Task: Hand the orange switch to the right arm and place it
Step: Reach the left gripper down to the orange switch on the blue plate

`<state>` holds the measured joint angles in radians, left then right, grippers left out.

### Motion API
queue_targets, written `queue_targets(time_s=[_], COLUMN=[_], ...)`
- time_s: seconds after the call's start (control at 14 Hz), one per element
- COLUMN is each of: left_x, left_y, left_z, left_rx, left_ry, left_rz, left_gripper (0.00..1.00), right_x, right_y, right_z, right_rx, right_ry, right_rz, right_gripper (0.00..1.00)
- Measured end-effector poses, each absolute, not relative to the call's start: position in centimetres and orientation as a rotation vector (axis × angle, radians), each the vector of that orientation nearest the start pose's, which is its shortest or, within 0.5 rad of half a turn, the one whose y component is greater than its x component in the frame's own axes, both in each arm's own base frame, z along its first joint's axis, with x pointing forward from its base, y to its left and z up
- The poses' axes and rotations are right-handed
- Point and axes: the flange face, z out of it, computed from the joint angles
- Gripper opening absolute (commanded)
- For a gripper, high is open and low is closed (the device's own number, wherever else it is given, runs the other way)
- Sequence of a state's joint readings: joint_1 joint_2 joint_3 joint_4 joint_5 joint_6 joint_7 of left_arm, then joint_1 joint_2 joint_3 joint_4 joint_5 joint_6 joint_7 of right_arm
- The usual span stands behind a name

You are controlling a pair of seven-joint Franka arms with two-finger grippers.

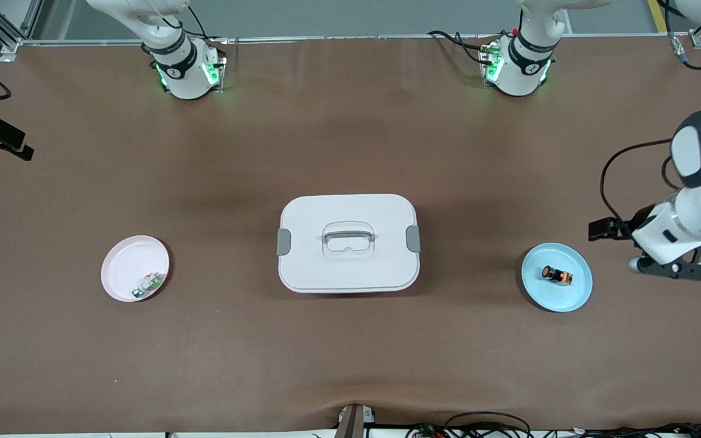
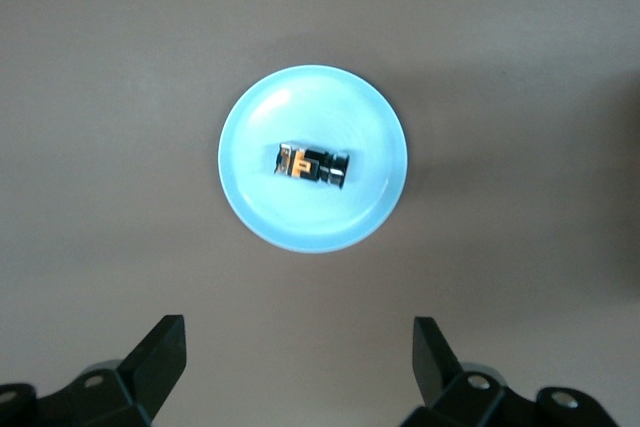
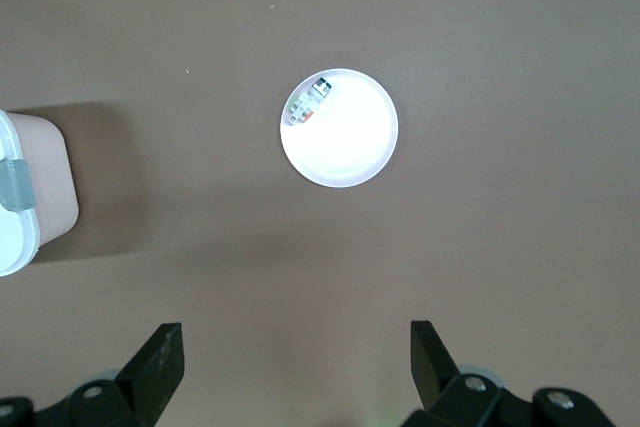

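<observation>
The orange switch [image 1: 556, 275] lies on its side in a light blue plate [image 1: 569, 301] toward the left arm's end of the table. In the left wrist view the switch [image 2: 312, 164] sits in the middle of the plate [image 2: 300, 232]. My left gripper [image 1: 674, 269] hangs above the table beside the blue plate, toward the table's end. It is open and empty [image 2: 300, 332]. My right gripper [image 3: 297, 337] is open and empty, high above the table near a pink plate [image 3: 350, 147]. I see it at the left edge of the front view.
A white lidded box [image 1: 348, 242] with a grey handle stands mid-table between the plates; its corner shows in the right wrist view [image 3: 25, 197]. The pink plate [image 1: 125, 261] holds a small green-white-silver part [image 1: 148, 285], also in the right wrist view [image 3: 309, 100].
</observation>
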<state>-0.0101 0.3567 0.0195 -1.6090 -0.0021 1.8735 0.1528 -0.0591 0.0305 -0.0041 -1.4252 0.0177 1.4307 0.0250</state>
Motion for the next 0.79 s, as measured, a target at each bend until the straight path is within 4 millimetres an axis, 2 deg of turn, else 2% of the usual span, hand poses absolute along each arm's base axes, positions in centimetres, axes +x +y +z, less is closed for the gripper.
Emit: queue_targets(time_s=[0.21, 0.57, 0.79], left_x=[66.2, 67.3, 67.4], left_y=[1.8, 3.6, 3.4], left_z=[36.5, 29.5, 26.2], left_rx=[-3.135, -3.209, -3.221], left_ry=[0.252, 0.241, 0.265], left_rz=[0.188, 0.2, 0.227], left_gripper=[1.0, 1.0, 1.0], right_x=[54.8, 54.8, 54.8], right_y=[-3.3, -3.3, -3.3], right_z=[66.3, 66.3, 66.3], right_rx=[-3.12, -3.12, -3.12], right_ry=[0.135, 0.135, 0.135], right_rz=[0.04, 0.04, 0.04], right_gripper=[1.0, 1.0, 1.0])
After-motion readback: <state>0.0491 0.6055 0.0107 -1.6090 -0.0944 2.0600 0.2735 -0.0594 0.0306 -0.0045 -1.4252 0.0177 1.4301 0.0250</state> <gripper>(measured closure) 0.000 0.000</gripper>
